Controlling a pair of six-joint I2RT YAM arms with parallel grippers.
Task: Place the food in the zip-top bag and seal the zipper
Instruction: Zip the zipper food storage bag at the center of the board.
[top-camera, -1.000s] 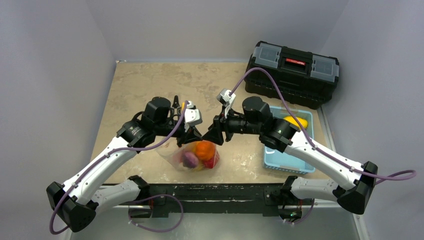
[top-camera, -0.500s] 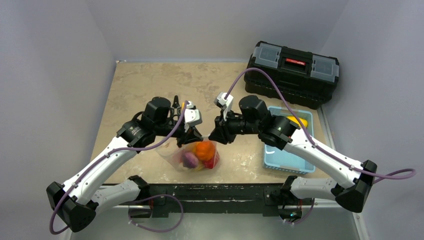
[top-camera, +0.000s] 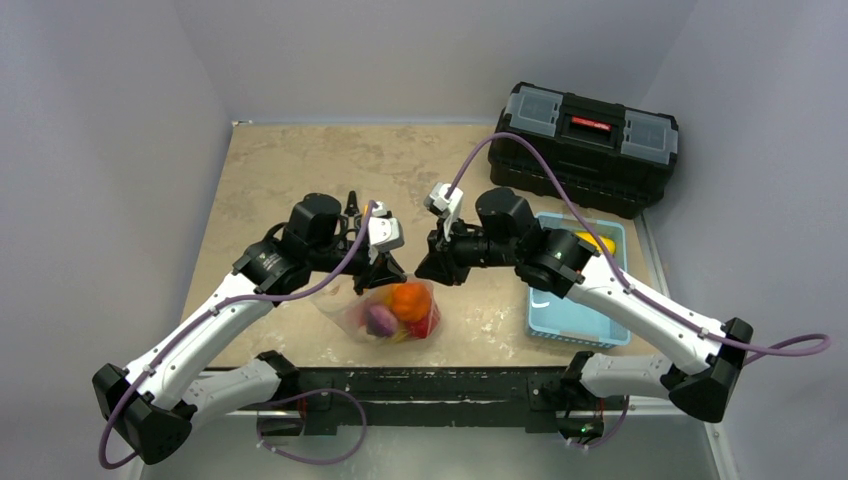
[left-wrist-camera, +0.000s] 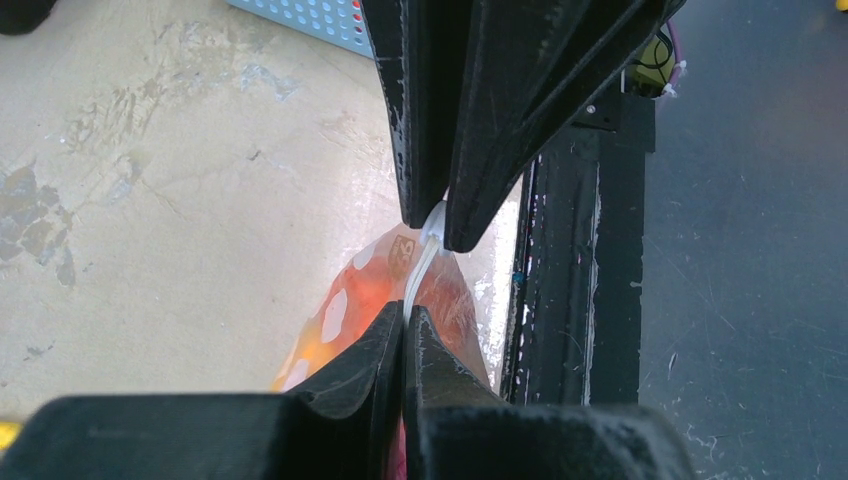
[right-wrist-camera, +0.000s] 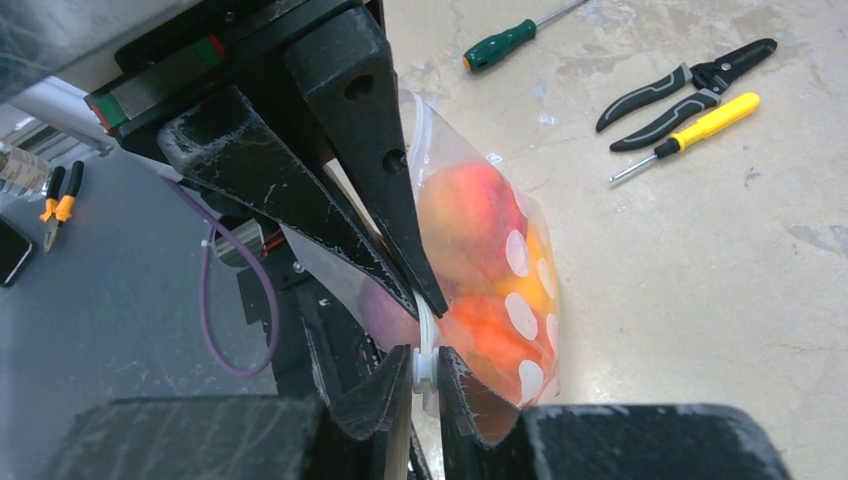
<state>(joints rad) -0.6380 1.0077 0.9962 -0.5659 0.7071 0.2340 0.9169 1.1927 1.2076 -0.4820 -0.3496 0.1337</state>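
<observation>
The clear zip-top bag (top-camera: 350, 310) hangs just above the table's front edge. It holds the food: an orange piece (top-camera: 408, 300), a purple one (top-camera: 380, 320) and a red one (top-camera: 428, 322). My left gripper (top-camera: 385, 272) and right gripper (top-camera: 422, 272) meet tip to tip over the bag's mouth. In the left wrist view my left gripper (left-wrist-camera: 405, 315) is shut on the white zipper (left-wrist-camera: 428, 250). In the right wrist view my right gripper (right-wrist-camera: 425, 362) is shut on the zipper (right-wrist-camera: 428, 335), beside peach and orange food (right-wrist-camera: 470, 215).
A light-blue tray (top-camera: 575, 325) with a yellow item (top-camera: 592, 243) sits right of the bag. A black toolbox (top-camera: 585, 145) stands at the back right. A green screwdriver (right-wrist-camera: 510, 42), pliers (right-wrist-camera: 690, 85) and a yellow screwdriver (right-wrist-camera: 700, 125) lie behind the bag.
My right gripper has turned a little, almost in place. The left arm and the bag have stayed in place.
</observation>
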